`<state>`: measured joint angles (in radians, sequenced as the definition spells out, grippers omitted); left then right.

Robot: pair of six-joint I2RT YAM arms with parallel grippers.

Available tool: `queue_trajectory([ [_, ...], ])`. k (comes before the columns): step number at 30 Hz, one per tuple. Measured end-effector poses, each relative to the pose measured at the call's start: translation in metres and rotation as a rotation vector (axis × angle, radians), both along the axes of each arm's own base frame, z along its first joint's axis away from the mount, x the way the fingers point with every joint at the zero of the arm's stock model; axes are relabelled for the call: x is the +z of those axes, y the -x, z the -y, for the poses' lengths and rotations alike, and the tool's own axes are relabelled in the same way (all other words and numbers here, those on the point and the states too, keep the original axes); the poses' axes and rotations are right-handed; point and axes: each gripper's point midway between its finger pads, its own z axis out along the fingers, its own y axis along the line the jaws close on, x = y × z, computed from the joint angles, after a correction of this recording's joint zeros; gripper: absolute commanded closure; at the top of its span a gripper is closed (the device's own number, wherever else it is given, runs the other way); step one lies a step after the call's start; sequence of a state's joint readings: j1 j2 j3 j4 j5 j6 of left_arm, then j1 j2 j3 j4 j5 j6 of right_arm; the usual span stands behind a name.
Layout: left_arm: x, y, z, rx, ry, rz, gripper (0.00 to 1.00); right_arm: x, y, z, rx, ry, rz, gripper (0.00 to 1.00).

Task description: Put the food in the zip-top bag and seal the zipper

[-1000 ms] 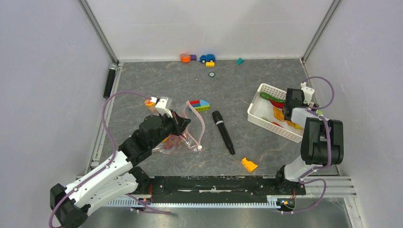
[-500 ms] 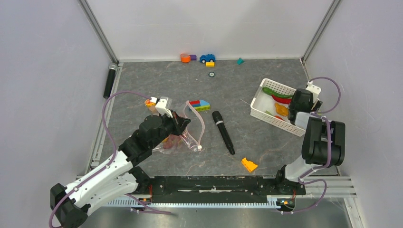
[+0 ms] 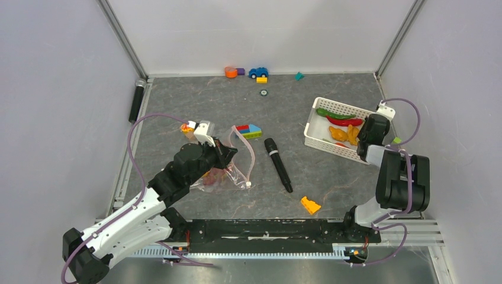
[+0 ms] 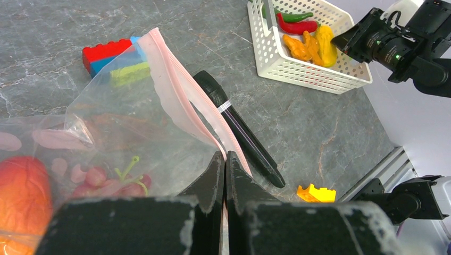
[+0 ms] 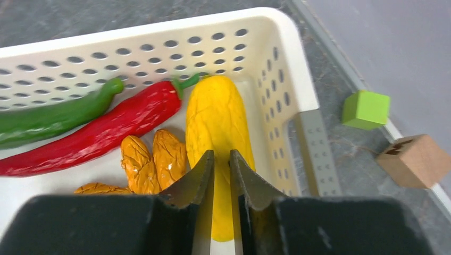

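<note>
The clear zip-top bag point(image 3: 228, 174) lies left of centre, with an orange-red food piece point(image 4: 21, 196) and a small red one with a green stem point(image 4: 117, 178) inside. My left gripper point(image 4: 224, 155) is shut on the bag's pink zipper point(image 4: 175, 87) edge and holds it up. More food lies in the white basket point(image 3: 314, 127): a yellow piece point(image 5: 218, 133), a red chili point(image 5: 101, 133), a green one point(image 5: 48, 119) and orange pieces point(image 5: 154, 159). My right gripper point(image 5: 222, 154) hangs over the yellow piece at the basket's right end. Its jaws stand a narrow gap apart, with nothing between them.
A black microphone point(image 3: 278, 164) lies mid-table, coloured bricks point(image 3: 248, 131) beside the bag, an orange wedge block point(image 3: 310, 205) near the front. A green cube point(image 5: 365, 109) and a wooden block point(image 5: 415, 159) sit right of the basket. Small toys point(image 3: 258, 73) line the back wall.
My right gripper has drawn back to the basket's right end and its jaws have narrowed. The basket has shifted and turned leftward. The left arm and bag have not moved.
</note>
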<state>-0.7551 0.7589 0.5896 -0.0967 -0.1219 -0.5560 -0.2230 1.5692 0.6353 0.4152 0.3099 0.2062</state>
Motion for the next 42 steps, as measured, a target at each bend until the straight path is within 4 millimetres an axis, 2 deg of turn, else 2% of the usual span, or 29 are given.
queue_trajectory([
  [4,0.0,0.0,0.0,0.0,0.0,0.0,0.98,0.002,-0.004,-0.018,0.086,-0.044,0.042,0.9],
  [8,0.0,0.0,0.0,0.001,-0.001,-0.001,0.98,0.005,-0.007,-0.036,0.178,-0.083,0.082,0.9],
  [11,0.0,0.0,0.0,0.002,-0.001,0.0,0.98,0.007,-0.007,-0.053,0.268,-0.12,0.115,0.85],
  [13,0.0,0.0,0.0,0.003,-0.001,0.0,0.98,0.009,-0.006,-0.066,0.329,-0.143,0.136,0.71],
  [15,0.0,0.0,0.0,0.003,-0.001,0.0,0.98,0.009,-0.004,-0.077,0.385,-0.164,0.153,0.43],
  [17,0.0,-0.001,-0.001,0.005,-0.002,0.0,0.98,0.011,-0.003,-0.085,0.422,-0.181,0.168,0.24],
  [18,0.0,-0.001,-0.001,0.006,-0.002,0.001,0.98,0.013,-0.004,-0.089,0.444,-0.183,0.174,0.19],
  [20,0.0,-0.001,-0.001,0.006,-0.002,0.0,0.98,0.014,-0.004,-0.092,0.46,-0.193,0.18,0.16],
  [23,0.0,-0.001,-0.001,0.007,-0.002,0.0,0.98,0.014,-0.004,-0.095,0.474,-0.198,0.183,0.02],
  [27,0.0,-0.001,-0.001,0.007,-0.002,0.0,0.98,0.013,-0.004,-0.094,0.468,-0.196,0.176,0.02],
  [35,0.0,-0.001,-0.001,0.008,-0.002,0.001,0.98,-0.007,0.012,-0.08,0.364,-0.161,0.067,0.02],
  [42,-0.002,-0.002,-0.001,0.01,-0.007,-0.003,0.98,0.02,0.02,-0.052,0.177,-0.02,0.093,0.02],
])
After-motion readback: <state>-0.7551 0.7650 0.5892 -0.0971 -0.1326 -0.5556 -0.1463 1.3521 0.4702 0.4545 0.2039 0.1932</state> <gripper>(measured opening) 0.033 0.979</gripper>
